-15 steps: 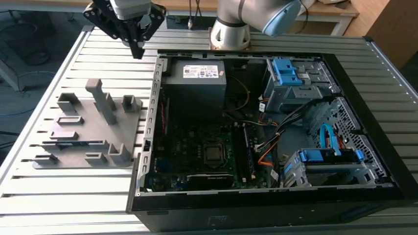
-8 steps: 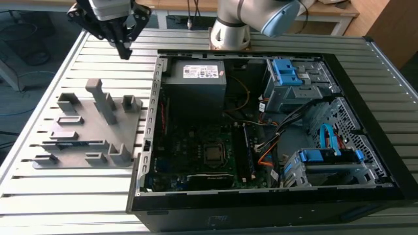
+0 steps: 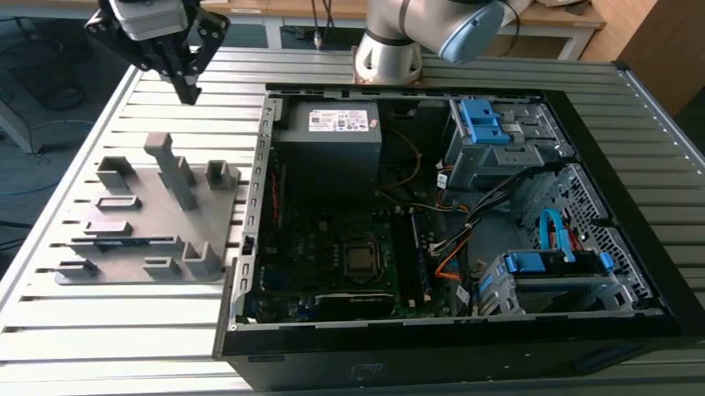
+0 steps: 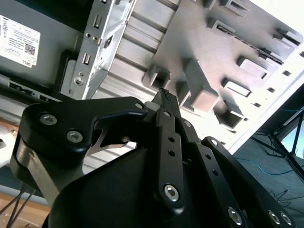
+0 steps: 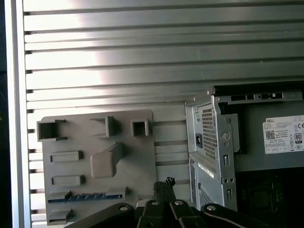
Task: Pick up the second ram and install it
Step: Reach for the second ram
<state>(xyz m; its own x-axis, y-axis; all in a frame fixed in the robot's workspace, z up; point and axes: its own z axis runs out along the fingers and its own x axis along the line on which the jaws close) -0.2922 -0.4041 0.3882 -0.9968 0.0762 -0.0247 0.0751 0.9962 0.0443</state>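
The second ram (image 5: 85,196) is a slim blue-green strip standing on edge in a long slot of the grey fixture plate (image 5: 142,161), towards the plate's front side in the exterior view. In the exterior view that slot shows as a dark line (image 3: 124,242) near the plate's (image 3: 149,272) front. My gripper (image 3: 190,92) hangs high above the table behind the plate, well away from the ram. Its black fingers meet at the tip in both wrist views (image 4: 165,95) (image 5: 164,184) and hold nothing.
An open computer case (image 3: 256,206) lies on the slatted metal table (image 3: 111,330) to the exterior view's right of the plate. Inside it are the power supply (image 3: 330,140), the motherboard with its memory slots (image 3: 418,252), cables and blue drive brackets (image 3: 484,120). Tall grey blocks (image 3: 177,177) rise from the plate.
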